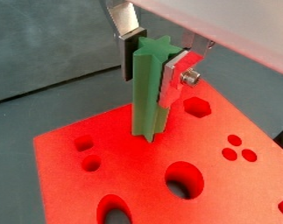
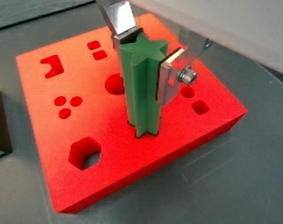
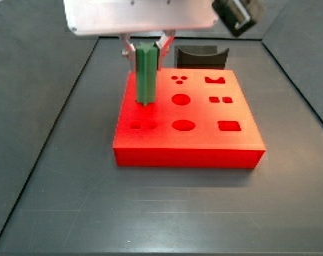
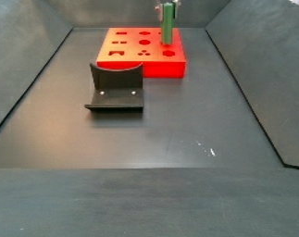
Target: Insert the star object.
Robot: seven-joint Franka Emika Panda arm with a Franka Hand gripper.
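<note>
My gripper point(image 1: 147, 66) is shut on the star object point(image 1: 146, 92), a long green rod with ridged sides, and holds it upright near its top end. It shows the same way in the other wrist view, gripper point(image 2: 144, 59) on rod point(image 2: 141, 87). The rod's lower end meets the top face of the red block point(image 2: 167, 149); it sits in the star-shaped hole, whose edge shows around it. In a side view the gripper point(image 3: 148, 45) holds the rod point(image 3: 146, 75) over the block's point(image 3: 191, 150) left part. The rod point(image 4: 168, 23) also stands on the block point(image 4: 164, 67) in the other side view.
The red block has several cut-out holes: round point(image 1: 182, 182), hexagonal point(image 1: 199, 107), square point(image 3: 229, 127) and a group of three small dots point(image 2: 67, 105). The dark fixture point(image 3: 197, 55) stands right beside the block point(image 4: 117, 88). Dark sloping walls point(image 4: 28, 83) enclose the floor.
</note>
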